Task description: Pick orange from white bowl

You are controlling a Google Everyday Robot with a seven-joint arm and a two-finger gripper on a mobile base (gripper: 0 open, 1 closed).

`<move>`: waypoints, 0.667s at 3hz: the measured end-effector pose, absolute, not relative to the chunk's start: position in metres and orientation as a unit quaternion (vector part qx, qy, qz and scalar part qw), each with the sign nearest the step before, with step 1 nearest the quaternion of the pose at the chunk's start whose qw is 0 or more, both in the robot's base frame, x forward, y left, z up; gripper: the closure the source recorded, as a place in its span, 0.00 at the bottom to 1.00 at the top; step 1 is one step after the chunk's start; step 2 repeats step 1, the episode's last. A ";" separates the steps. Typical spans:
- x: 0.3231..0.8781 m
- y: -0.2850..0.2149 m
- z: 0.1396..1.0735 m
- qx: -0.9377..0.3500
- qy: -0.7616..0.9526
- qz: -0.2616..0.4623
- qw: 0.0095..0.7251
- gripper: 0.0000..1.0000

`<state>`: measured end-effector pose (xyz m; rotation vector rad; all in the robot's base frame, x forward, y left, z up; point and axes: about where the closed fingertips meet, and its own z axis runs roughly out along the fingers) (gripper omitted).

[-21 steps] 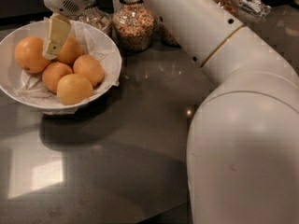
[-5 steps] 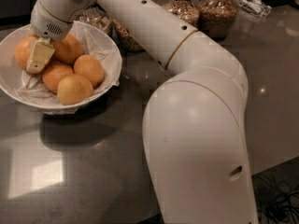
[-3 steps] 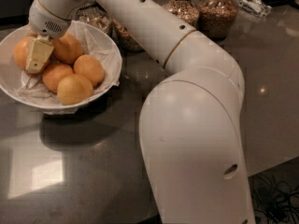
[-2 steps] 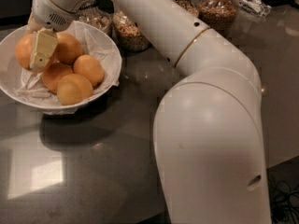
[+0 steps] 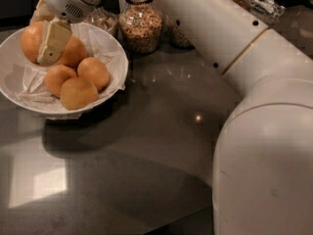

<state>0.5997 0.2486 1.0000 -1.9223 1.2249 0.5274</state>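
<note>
Camera view puts the gripper (image 5: 53, 44) low over the white bowl (image 5: 121, 62), toward the bowl's back left as the camera sees it, with the arm sweeping in from beyond the bowl's right side. The orange (image 5: 29, 39) is held at the bowl's back left, off the crumpled paper. It shows directly to the left of the gripper, touching it. A second fruit presses in from the gripper's other side, toward the bowl's centre, and three more fruits lie toward the bowl's front. The gripper is clamped on the orange. Your coming move likely turns on that hold: the grasp already brackets the back-left fruit, not its neighbour.
</note>
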 end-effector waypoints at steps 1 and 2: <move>0.600 0.249 1.000 -0.756 0.482 0.208 0.390 1.00; 0.600 0.249 1.000 -0.756 0.482 0.208 0.390 1.00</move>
